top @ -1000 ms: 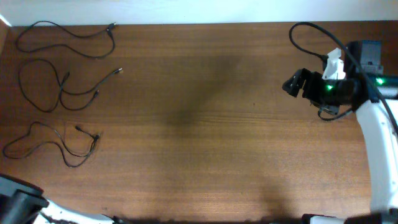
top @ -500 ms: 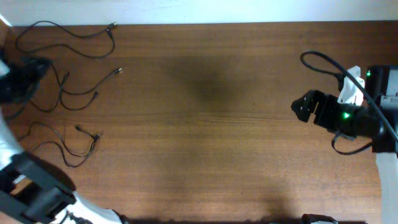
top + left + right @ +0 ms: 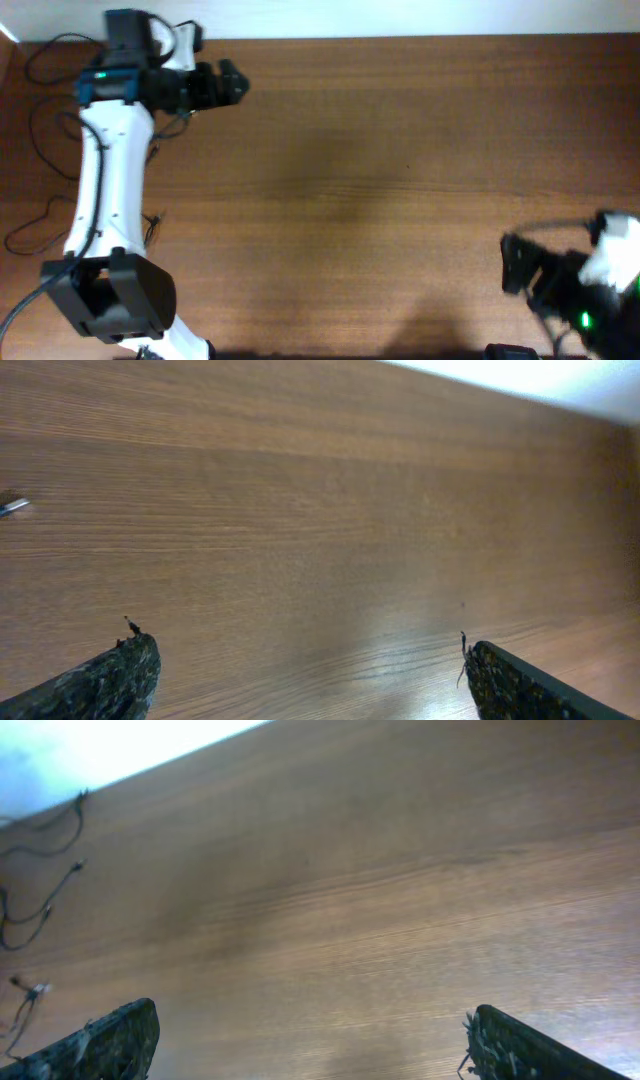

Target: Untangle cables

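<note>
Thin black cords with small silvery tips [image 3: 28, 225] lie in loops along the left edge of the brown wooden table [image 3: 380, 180], partly hidden under the white left arm [image 3: 105, 170]. The left gripper [image 3: 300, 648] hangs over bare wood just right of them, fingers spread wide and empty. The right gripper [image 3: 312, 1010] is raised high at the near right corner, well apart, also spread and empty. My read: the visible cord runs don't cross, so both grippers are held clear to avoid snagging and the task looks near done.
</note>
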{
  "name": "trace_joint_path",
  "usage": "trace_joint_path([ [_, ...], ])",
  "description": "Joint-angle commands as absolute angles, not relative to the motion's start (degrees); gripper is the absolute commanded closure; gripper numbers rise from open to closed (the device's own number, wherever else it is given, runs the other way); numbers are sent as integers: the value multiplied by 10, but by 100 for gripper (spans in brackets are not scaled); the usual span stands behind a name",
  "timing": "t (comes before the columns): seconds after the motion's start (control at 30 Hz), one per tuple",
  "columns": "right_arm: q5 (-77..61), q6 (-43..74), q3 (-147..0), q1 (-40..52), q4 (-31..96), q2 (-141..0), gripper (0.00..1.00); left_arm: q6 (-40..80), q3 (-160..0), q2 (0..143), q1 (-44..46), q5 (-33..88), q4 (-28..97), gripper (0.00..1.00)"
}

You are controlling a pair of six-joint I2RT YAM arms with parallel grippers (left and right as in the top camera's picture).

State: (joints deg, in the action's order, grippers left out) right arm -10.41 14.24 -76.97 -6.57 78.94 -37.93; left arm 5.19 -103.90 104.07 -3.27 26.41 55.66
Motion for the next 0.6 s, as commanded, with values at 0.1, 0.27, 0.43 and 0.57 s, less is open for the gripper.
trace_joint_path([
  [0.1, -66, 135, -754, -68, 787, -316, 1, 43, -1046, 1025, 27, 197, 556, 1],
  [0.27, -66, 135, -754, -68, 794, -316, 1, 43, -1046, 1025, 31, 197, 556, 1],
  [0.43, -70, 136, -754, -68, 859, -316, 1, 43, -1046, 1025, 31, 197, 556, 1],
  [0.57, -70, 136, -754, -68, 870, -316, 1, 43, -1046, 1025, 31, 197, 556, 1],
])
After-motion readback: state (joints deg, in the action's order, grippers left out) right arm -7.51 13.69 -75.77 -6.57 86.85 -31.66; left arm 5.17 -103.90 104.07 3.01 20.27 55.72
